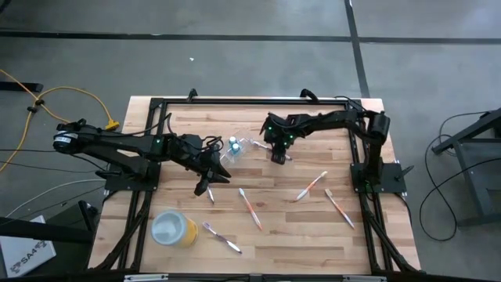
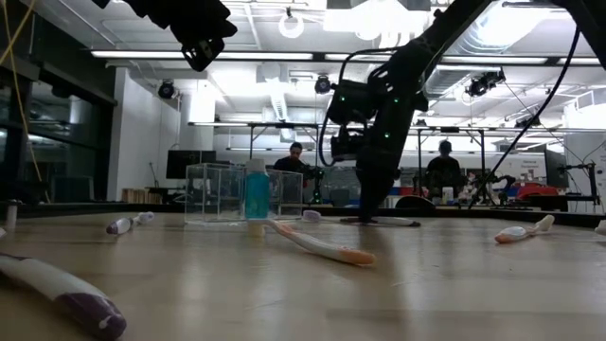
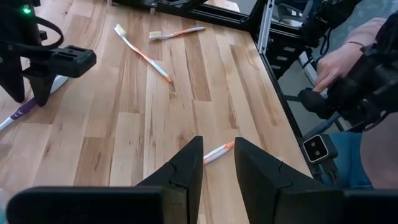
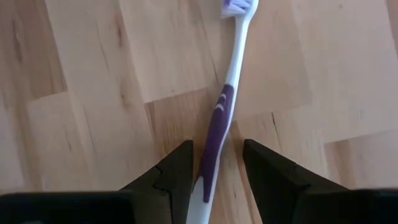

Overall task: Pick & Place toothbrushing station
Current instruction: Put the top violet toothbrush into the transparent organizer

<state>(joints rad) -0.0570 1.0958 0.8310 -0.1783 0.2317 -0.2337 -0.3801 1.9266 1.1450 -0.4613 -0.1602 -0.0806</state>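
The toothbrushing station is scattered over a pale wooden table (image 1: 313, 235). Its clear plastic cup (image 1: 239, 147) lies near the table's middle, toward the far side, between the two grippers; from table height it reads as a see-through box shape with one small blue tube (image 2: 257, 194) standing upright just in front of it. Only this one tube can be made out.

The toothbrushes are slim, white with coloured grips. Six can be counted from above. A purple-and-white toothbrush (image 4: 217, 118) lies flat under the right gripper (image 1: 278, 155), right of the cup. Three orange-and-white ones lie on the near half: one at the centre (image 1: 250, 207), one to its right (image 1: 311, 186), one farther right (image 1: 340, 207). A purple one (image 1: 222, 238) lies near the front, beside a yellow cup (image 1: 174, 229). Another lies by the left gripper (image 1: 206, 185).

The right gripper is down at the table, its fingers parted on either side of the purple handle, not clamped on it. The left gripper hangs above the table left of centre, its fingers slightly apart and empty, with an orange brush on the wood beyond them.

A person's hand (image 3: 339, 62) shows beyond the table's near edge.
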